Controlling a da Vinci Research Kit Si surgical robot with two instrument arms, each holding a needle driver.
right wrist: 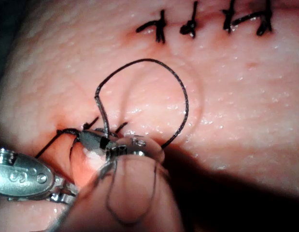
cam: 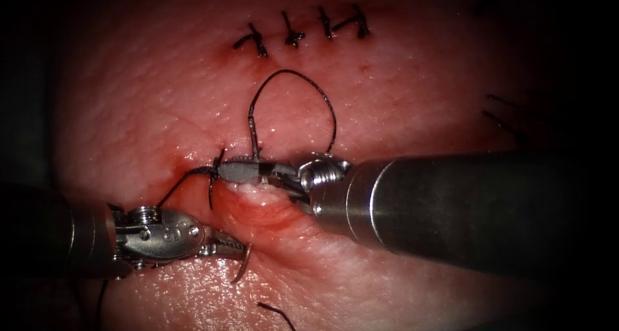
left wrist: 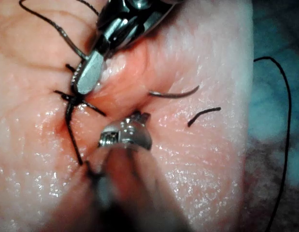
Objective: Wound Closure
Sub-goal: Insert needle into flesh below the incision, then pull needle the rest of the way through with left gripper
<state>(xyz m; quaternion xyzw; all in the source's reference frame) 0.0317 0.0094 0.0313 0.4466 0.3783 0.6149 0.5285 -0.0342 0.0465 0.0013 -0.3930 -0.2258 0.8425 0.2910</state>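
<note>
Big and close, the right tool [cam: 242, 171] has its fingers [cam: 237, 171] pressed together on the needle, near where the thread [cam: 293, 73] joins it, right over the cut [cam: 258, 199] in the tissue [cam: 400, 99]. From there the thread goes up in a loose loop and comes back down.

Lower down, the left tool [cam: 227, 250] seems to have its fingers beside the needle's tip, not holding it, I think. The needle is partway through the tissue, with its tip out.

Farther back, a row of stitches [cam: 293, 35] is already tied. My guess is that this stitch is still being made. The next move is to bring the sharp needle the rest of the way through the tissue.
</note>
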